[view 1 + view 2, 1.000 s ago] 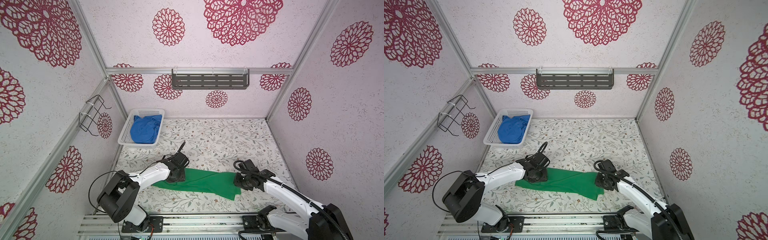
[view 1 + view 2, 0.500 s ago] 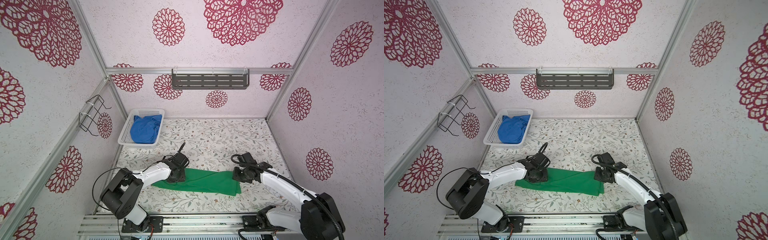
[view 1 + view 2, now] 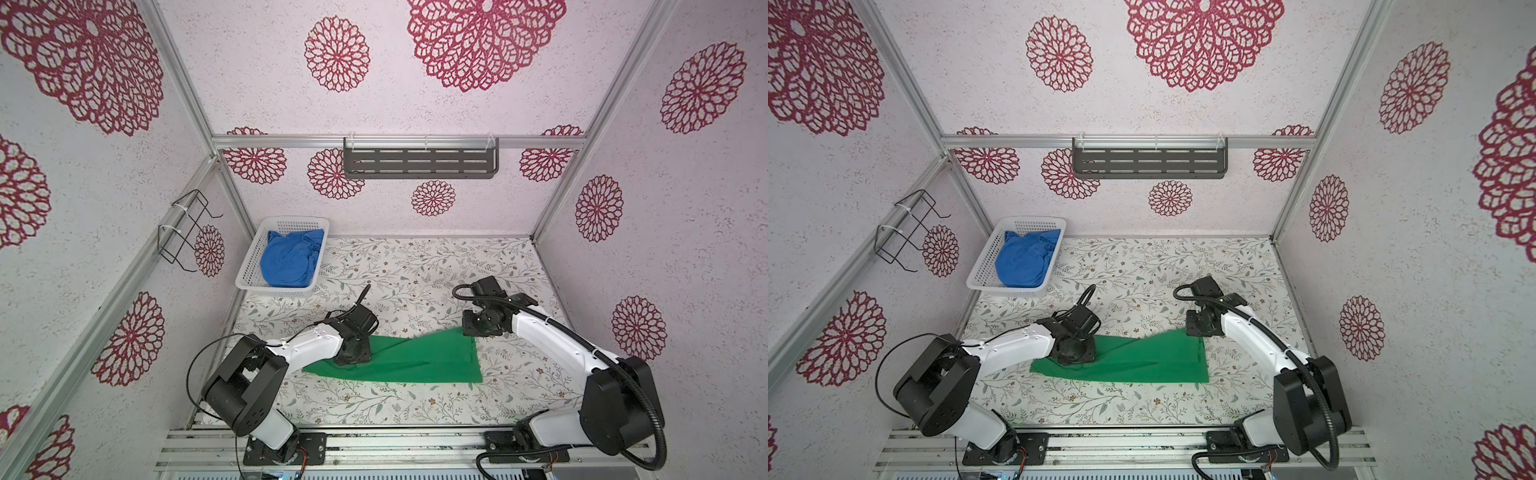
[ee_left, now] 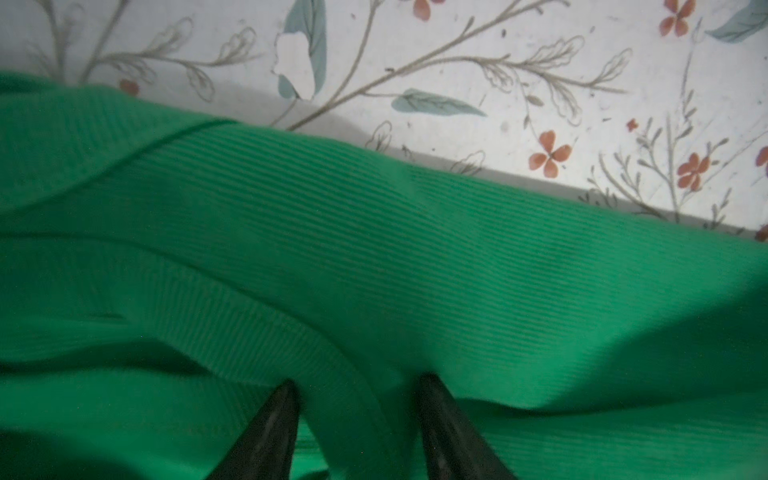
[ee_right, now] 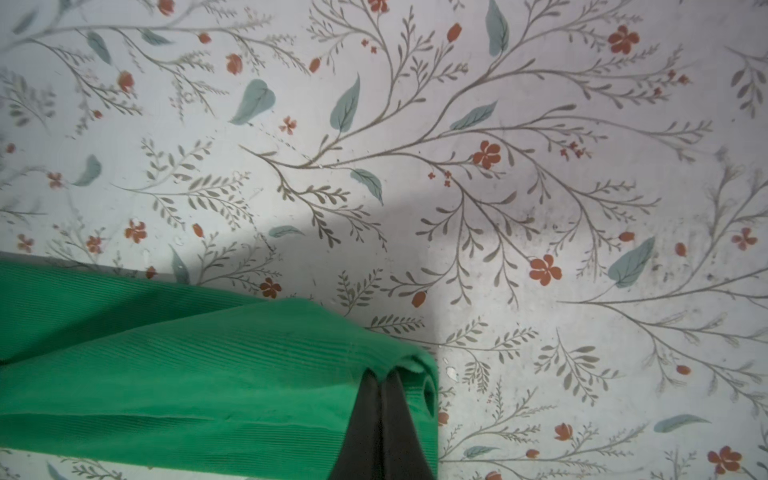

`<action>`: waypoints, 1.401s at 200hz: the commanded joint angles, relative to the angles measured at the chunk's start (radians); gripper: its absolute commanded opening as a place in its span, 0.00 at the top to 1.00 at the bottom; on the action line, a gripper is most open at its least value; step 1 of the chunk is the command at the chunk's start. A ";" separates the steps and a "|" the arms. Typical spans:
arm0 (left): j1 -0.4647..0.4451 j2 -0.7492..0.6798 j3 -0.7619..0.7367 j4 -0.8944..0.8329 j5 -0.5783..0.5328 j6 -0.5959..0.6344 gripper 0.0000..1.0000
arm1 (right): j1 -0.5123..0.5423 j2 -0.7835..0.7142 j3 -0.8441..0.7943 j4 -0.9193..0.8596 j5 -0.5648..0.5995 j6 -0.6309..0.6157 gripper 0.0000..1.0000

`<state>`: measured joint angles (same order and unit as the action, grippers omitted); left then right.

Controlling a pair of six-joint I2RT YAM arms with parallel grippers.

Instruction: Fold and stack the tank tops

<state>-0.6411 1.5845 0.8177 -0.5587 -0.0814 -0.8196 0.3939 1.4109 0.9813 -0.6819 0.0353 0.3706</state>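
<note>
Green tank top (image 3: 415, 361) lies near-centre on the table (image 3: 415, 270), its far right corner pinched by the closed right gripper (image 5: 380, 382), best drawn taut across while the left gripper (image 4: 359, 380), jaws parted, pins the left end.

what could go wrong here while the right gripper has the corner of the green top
1. The right gripper is shut on only a small corner of the green tank top; a pull could slip it free.
2. The left gripper stands with its fingers apart on the cloth, a fold between them, so the top may drag or bunch rather than fold flat.
</note>
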 commanded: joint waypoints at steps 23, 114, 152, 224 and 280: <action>0.026 0.095 -0.038 0.046 -0.027 -0.013 0.49 | -0.043 0.067 0.014 0.006 0.068 -0.069 0.85; 0.026 0.080 -0.025 0.053 -0.017 -0.044 0.49 | 0.003 -0.252 -0.269 0.060 -0.146 0.213 0.67; 0.026 0.076 -0.025 0.049 -0.016 -0.043 0.49 | 0.022 -0.254 -0.368 0.157 -0.183 0.269 0.65; 0.026 -0.001 0.008 -0.030 -0.044 -0.031 0.48 | 0.025 -0.159 -0.354 0.250 -0.152 0.260 0.77; 0.020 -0.222 0.015 -0.154 -0.015 -0.077 0.44 | 0.026 -0.190 -0.339 0.205 -0.129 0.249 0.98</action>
<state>-0.6224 1.4475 0.8326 -0.6647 -0.1139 -0.8471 0.4152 1.2503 0.6201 -0.4507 -0.1242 0.6205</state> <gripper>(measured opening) 0.562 0.049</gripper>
